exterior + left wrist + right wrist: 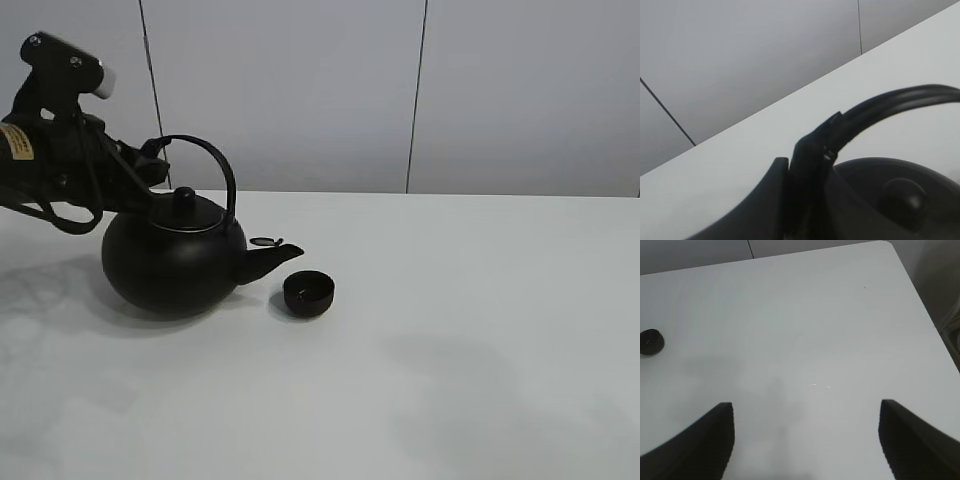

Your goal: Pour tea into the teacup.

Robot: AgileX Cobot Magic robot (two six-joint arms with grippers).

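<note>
Your left gripper [802, 160] is clamped on the kettle [170, 265] handle [890, 102], spout [272, 260] beside the teacup [308, 293], pouring not started; right gripper [806, 404] half-spread, empty.

Black teacup [308, 293], black kettle [170, 265], white table [450, 350]

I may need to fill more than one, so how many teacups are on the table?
1. The teacup stands on the white table, close to the spout tip of the kettle, on its right in the high view. Another could hide behind the kettle.
</note>
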